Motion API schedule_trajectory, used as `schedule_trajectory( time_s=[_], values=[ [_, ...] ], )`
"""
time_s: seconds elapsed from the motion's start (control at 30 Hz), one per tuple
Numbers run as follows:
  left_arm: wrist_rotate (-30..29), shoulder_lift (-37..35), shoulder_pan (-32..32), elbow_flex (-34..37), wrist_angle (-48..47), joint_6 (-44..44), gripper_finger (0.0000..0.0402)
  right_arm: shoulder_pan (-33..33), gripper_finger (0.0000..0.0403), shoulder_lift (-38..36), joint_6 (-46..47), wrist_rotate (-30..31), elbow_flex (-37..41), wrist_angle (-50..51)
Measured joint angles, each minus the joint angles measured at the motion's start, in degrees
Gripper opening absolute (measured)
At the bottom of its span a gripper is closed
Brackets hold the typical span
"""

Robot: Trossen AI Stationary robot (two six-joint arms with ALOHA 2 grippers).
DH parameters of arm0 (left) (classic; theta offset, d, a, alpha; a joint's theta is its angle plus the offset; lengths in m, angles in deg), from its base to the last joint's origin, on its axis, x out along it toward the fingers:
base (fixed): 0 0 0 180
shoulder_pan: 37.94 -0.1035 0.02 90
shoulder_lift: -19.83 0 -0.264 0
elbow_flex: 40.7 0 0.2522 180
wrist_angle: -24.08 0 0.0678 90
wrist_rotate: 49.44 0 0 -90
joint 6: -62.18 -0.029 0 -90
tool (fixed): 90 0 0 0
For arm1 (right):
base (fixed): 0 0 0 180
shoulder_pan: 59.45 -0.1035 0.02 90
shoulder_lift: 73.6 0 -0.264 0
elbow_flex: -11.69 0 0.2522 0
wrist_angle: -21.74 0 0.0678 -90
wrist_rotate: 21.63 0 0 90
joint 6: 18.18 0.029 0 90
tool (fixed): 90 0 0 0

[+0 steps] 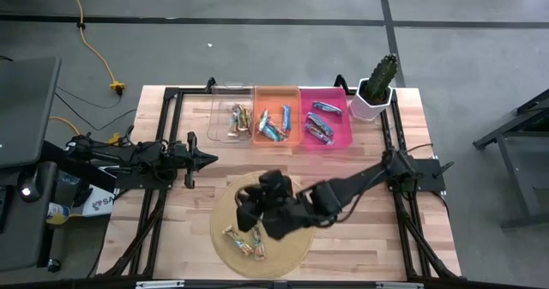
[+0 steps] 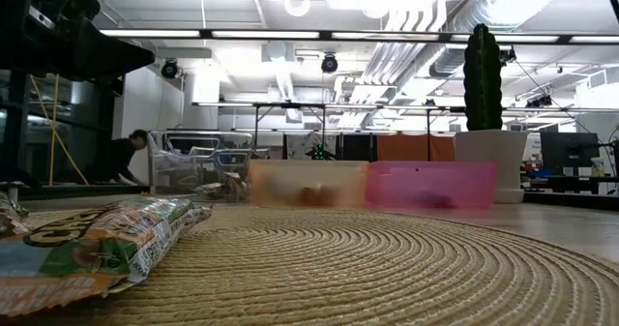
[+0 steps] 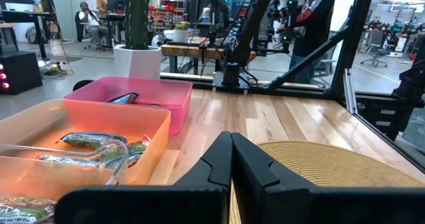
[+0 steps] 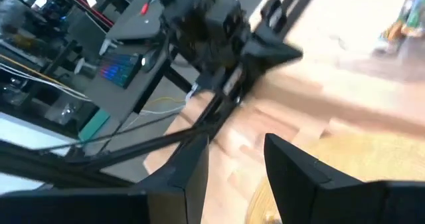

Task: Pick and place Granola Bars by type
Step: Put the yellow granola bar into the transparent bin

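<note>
Two tan/gold-green granola bars point(image 1: 232, 233) point(image 1: 254, 249) lie flat on a round woven mat point(image 1: 283, 253); one of them fills the low view's left point(image 2: 97, 241). More bars lie in the clear bin point(image 1: 238, 119), the orange bin point(image 1: 273, 126) and the pink bin point(image 1: 321, 123). My right gripper point(image 1: 248, 208) hangs over the mat's far left part, just beyond the two bars, open, with nothing between its fingers point(image 4: 236, 177). My left gripper point(image 1: 207, 159) waits, shut point(image 3: 231, 159), left of the mat and short of the bins.
The three bins stand in a row at the table's far edge: clear point(image 1: 219, 109), orange point(image 1: 276, 94), pink point(image 1: 343, 139). A cactus in a white pot point(image 1: 375, 90) stands right of the pink bin. Black frame rails point(image 1: 171, 100) run along the table's sides.
</note>
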Motion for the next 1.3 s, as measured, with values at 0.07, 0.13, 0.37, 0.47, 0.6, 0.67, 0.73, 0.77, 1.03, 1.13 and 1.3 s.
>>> schedule_trajectory(
  time_s=[0.07, 0.13, 0.37, 0.47, 0.6, 0.67, 0.73, 0.77, 1.03, 1.13, 1.3],
  values=[
    [0.0, 0.0, 0.0, -0.01, 0.07, 0.0, 0.0001, -0.81, 0.0131, 0.39, 1.97, 0.04, 0.11, 0.57],
    [0.0, -0.02, 0.0, -0.02, 0.09, 0.02, 0.0001, -1.28, 0.0131, 0.98, 2.74, -0.2, 0.09, -0.29],
    [0.0, 0.0, 0.0, 0.0, 0.01, 0.0, 0.0001, -4.2, 0.0131, 1.19, 2.75, 0.62, 0.07, -1.23],
    [0.02, 0.0, 0.0, -0.02, 0.0, 0.0, 0.0001, -5.76, 0.0131, 1.19, 6.08, 2.35, 0.05, -0.55],
    [0.01, 0.0, 0.0, -0.02, 0.0, 0.0, 0.0001, -6.98, 0.0131, 1.21, 11.82, 0.69, 0.02, 2.48],
    [0.0, 0.0, 0.0, 0.0, 0.05, 0.0, 0.0001, -7.07, 0.0131, 1.21, 11.86, 0.69, 0.02, 2.45],
    [0.0, 0.0, 0.0, -0.02, 0.24, 0.0, 0.0001, -7.06, 0.0131, 1.19, 11.74, 0.4, 0.02, 2.73],
    [0.02, 0.0, 0.0, 0.0, 0.26, 0.0, 0.0001, -7.05, 0.0131, 1.19, 11.77, -0.23, 0.02, 3.41],
    [1.31, 0.0, 0.0, -0.04, 1.06, 6.85, 0.0001, -10.2, 0.0131, 1.19, 8.41, 7.26, 0.02, 4.38],
    [3.23, -0.02, 0.0, -0.86, 0.11, 12.85, 0.0001, -12.18, 0.0131, 1.19, 5.5, 13.08, 0.02, 4.42],
    [1.63, -0.07, 0.0, -3.42, 1.91, 16.67, 0.0001, -13.89, 0.0131, 0.06, 2.54, 19.43, 0.02, 8.66]
  ],
)
